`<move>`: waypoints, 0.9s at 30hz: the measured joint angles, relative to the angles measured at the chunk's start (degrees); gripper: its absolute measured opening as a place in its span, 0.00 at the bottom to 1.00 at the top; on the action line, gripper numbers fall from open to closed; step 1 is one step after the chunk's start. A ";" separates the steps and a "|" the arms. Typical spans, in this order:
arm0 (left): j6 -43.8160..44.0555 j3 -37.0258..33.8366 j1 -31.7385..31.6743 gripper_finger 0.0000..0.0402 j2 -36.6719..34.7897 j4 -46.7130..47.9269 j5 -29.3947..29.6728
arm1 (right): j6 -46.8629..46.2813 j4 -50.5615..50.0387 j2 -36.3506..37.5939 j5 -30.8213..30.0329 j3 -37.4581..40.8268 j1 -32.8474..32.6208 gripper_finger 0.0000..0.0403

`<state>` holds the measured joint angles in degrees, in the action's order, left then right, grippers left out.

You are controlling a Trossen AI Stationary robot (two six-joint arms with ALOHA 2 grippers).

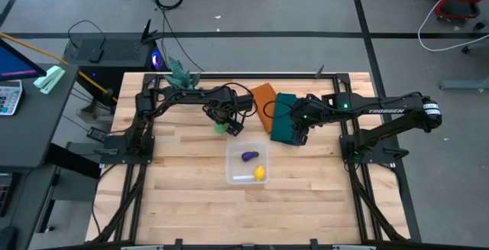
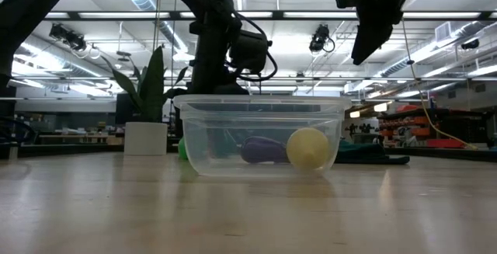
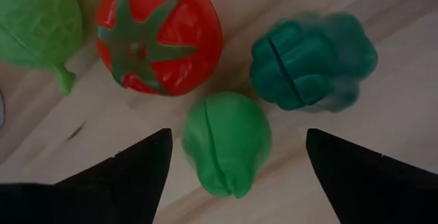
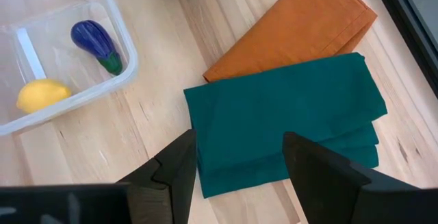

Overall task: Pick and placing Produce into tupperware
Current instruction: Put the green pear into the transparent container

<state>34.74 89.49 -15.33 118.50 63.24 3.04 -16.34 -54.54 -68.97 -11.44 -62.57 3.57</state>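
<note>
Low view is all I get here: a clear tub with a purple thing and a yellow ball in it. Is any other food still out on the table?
Observer: Yes. The left wrist view shows a red tomato lying on the wood.
Operator: Only that one?
Observer: No, a dark green piece lies beside it.
Operator: What is that arm going for?
Observer: Probably the light green piece; the open left gripper has a finger on each side of it.
Operator: And the other arm?
Observer: The right gripper hangs open over a dark green cloth.
</note>
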 joint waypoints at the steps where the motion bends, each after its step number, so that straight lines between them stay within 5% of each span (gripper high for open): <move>1: 0.10 0.00 0.00 0.86 0.00 0.00 -0.10 | -0.02 0.01 0.00 -0.02 0.00 0.00 0.44; 10: 0.13 0.00 0.17 0.82 0.00 0.87 -0.21 | -0.07 0.45 0.00 0.00 0.00 0.00 0.44; 27: -0.09 -0.02 0.50 0.48 0.00 1.14 1.61 | -0.09 0.46 0.00 -0.02 0.00 0.00 0.44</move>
<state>34.65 89.47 -14.83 118.50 64.38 4.65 -16.43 -54.08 -68.97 -11.46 -62.57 3.57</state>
